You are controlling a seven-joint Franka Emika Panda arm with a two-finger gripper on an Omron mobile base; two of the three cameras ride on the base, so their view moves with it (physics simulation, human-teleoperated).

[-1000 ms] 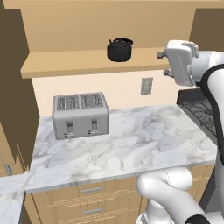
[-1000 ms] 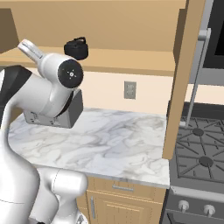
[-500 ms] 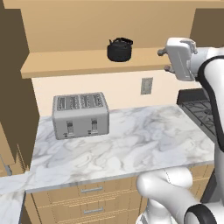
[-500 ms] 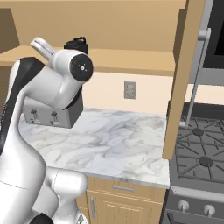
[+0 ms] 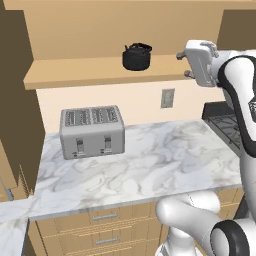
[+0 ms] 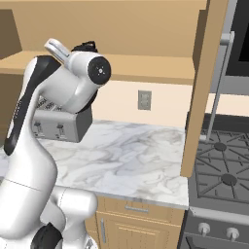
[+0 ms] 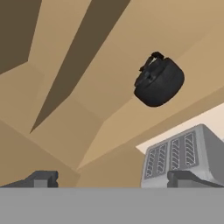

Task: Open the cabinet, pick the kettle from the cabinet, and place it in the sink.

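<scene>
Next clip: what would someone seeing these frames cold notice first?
Probably the black kettle sitting alone on the floor of the open cabinet, above a silver four-slot toaster on the marble counter. Next, the white arm raised to shelf height, its gripper aimed toward the kettle but apart from it, fingers spread. To the right, the cabinet door stands swung out beside the stove.
</scene>
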